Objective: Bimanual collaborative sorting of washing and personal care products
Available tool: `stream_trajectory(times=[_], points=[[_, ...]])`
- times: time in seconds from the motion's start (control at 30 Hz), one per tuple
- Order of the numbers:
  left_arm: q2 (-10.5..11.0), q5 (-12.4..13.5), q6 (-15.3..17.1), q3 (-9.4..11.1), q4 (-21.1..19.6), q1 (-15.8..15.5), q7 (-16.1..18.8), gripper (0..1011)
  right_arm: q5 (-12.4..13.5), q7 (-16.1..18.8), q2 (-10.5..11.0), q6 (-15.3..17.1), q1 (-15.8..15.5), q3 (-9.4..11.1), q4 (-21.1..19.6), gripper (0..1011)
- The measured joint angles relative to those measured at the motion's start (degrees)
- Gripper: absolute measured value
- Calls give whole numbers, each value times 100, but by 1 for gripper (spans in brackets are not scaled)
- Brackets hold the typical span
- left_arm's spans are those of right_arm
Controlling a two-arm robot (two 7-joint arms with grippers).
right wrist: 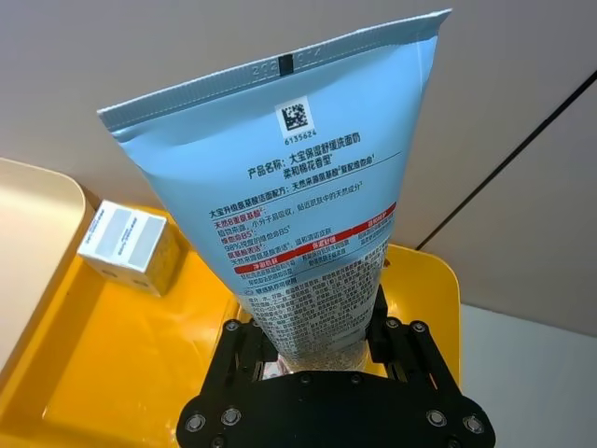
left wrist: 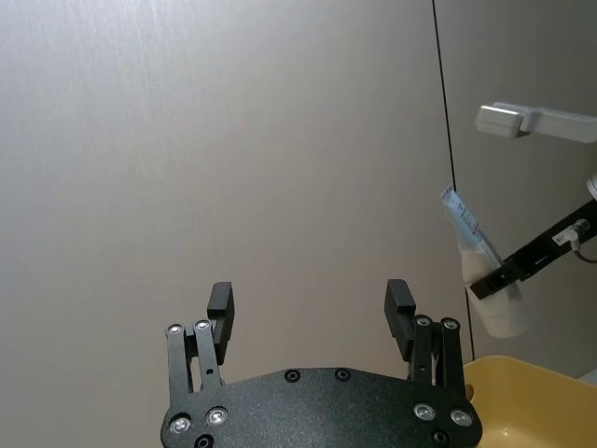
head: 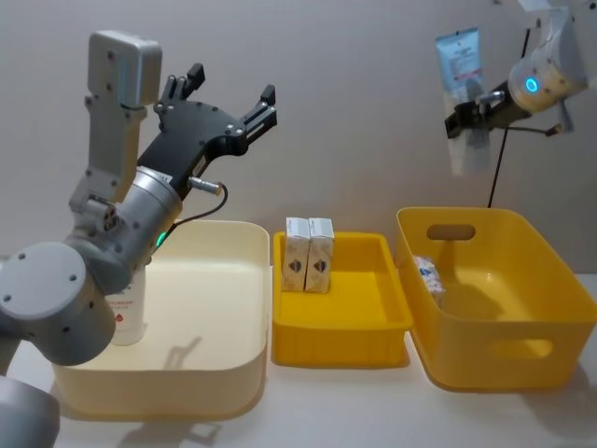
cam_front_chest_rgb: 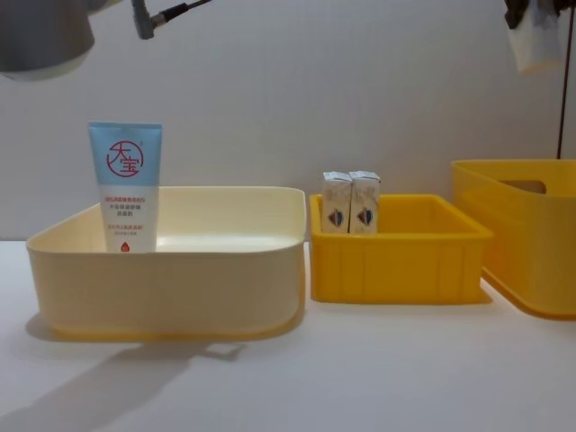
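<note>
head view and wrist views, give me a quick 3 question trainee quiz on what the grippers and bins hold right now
1. True or false: the right gripper is shut on a pale-blue squeeze tube raised high above the deep yellow bin.
2. Multiple choice: the two small cream cartons stand in
A. the cream bin
B. the shallow yellow tray
C. the deep yellow bin
3. Fill in: the left gripper is raised above the cream bin with its fingers ____ and holding nothing.

Key:
1. True.
2. B; they stand upright, side by side, at the tray's far left corner.
3. Open. A second squeeze tube stands upright in the cream bin.
</note>
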Motion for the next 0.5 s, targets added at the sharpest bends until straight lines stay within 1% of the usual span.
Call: stream_trajectory(times=[0.1,0.2,0.23,0.5], points=[[0,0,0,0,0,0,0,1003,-89,214,-57,-50,331,-141,600,506],[0,0,0,0,0,0,0,1003,-125,300,-81,-73,478,-206,865,506],[0,0,0,0,0,0,0,1003,-147,357,-97,-87,575,-245,1042,506],[0,0,0,0,0,0,0,1003,-227,552,-153,-140,910,-392,1642,506]])
